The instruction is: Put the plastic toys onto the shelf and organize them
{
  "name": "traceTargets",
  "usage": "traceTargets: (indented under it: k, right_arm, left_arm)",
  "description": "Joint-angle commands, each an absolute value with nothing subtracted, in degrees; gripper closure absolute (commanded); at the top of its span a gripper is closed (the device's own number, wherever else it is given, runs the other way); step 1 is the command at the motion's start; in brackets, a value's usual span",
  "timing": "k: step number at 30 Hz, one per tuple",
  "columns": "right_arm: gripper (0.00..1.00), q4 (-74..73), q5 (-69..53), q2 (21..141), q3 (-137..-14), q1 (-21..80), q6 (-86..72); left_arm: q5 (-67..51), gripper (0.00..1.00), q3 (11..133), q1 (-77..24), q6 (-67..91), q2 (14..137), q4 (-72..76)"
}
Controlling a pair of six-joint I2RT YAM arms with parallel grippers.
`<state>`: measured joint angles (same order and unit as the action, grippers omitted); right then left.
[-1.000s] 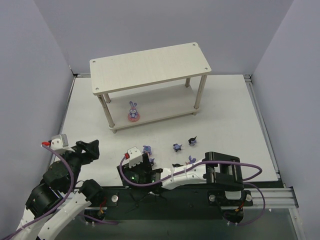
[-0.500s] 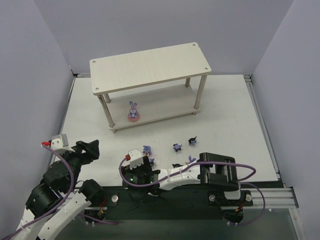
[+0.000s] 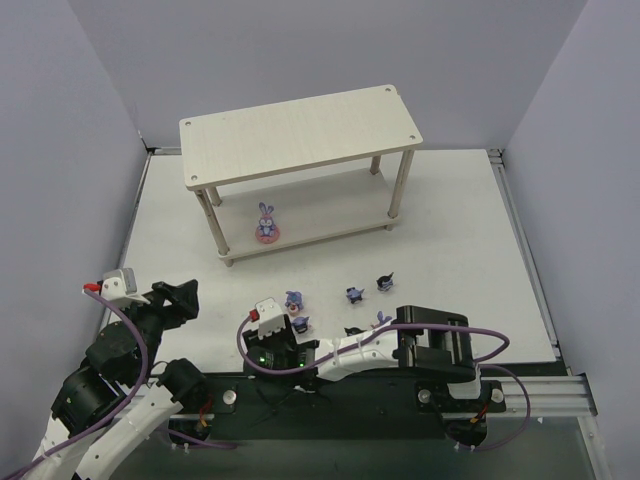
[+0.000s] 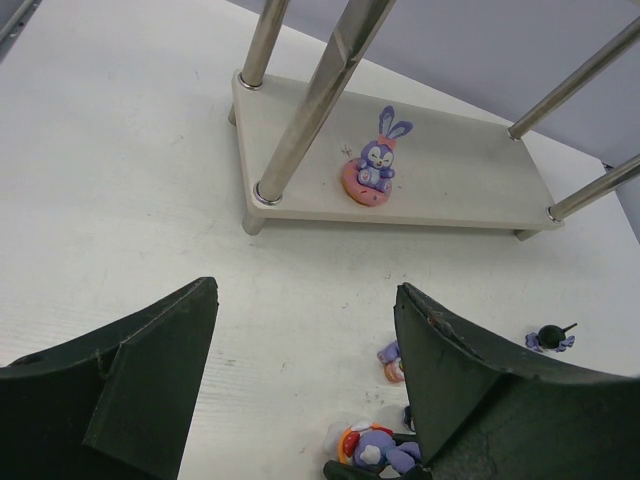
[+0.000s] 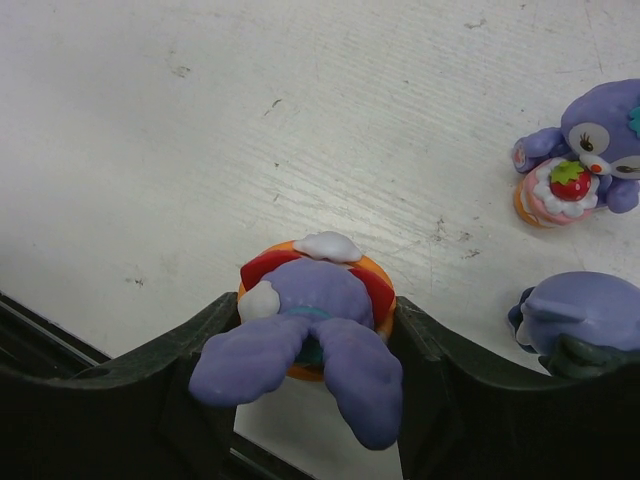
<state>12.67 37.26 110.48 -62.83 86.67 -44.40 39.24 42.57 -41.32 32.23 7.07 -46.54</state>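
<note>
At the near edge of the table, the right gripper is clasping a purple-blue bunny by its round orange base, one finger pressing on each side and the long ears pointing back toward the wrist; whether the toy is sitting flat or tipping, I cannot tell. Judging by its look, this figurine is going to be very light, hard and glossy, so it is likely to squirt out of a loose pinch or twist between the pads. The broad base is offering the surest hold, while the thin ears are looking like the part to leave alone. Just beside it, a second bunny hugging a strawberry cake is sitting on the table, and another purple toy is lying near the right-hand finger. Over on the left, the left gripper is hovering above the table with its jaws standing wide and nothing between them. A little farther out, a dark pointed-eared figure and a purple one are waiting loose, well apart from the rack. Farthest away, the shelf is standing upright, its top board bare and a lone bunny sitting on the lower tier toward its left end
</note>
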Motion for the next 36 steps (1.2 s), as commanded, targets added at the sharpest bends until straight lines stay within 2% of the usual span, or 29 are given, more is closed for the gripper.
traceTargets:
  k: [1,2,5,8,15,22,36]
  right_arm:
    - [0.57,13.88,40.43,109.95,-63.72,86.48,-43.77]
    - [0.62,13.97,40.86,109.34,-63.37,86.48,-43.68]
    - [0.71,14.15,41.22,107.85,-63.11,86.57,-42.28]
    - [0.74,13.98,40.96,105.04,-63.02,86.66,-40.35]
    - [0.75,8.37,36.40,95.81,-65.99,85.52,-35.95]
    - [0.76,2.38,27.87,89.22,-68.38,78.50,-35.51]
    - [0.75,1.76,20.13,92.01,-71.98,62.32,-25.50]
  left_arm:
    - [40.17,0.19,42.63,-41.66,30.85,7.12,-45.79]
    - [40.17,0.19,42.54,-41.66,30.76,7.21,-45.79]
    - [40.17,0.19,42.63,-41.66,30.76,7.29,-45.79]
    - [40.17,0.19,42.63,-41.66,30.76,7.30,-45.88]
    - [40.34,0.19,42.54,-41.66,30.76,7.12,-45.88]
    - [40.52,0.19,42.63,-41.66,30.94,6.86,-46.05]
    - [39.64,0.19,42.36,-41.75,31.03,7.47,-45.79]
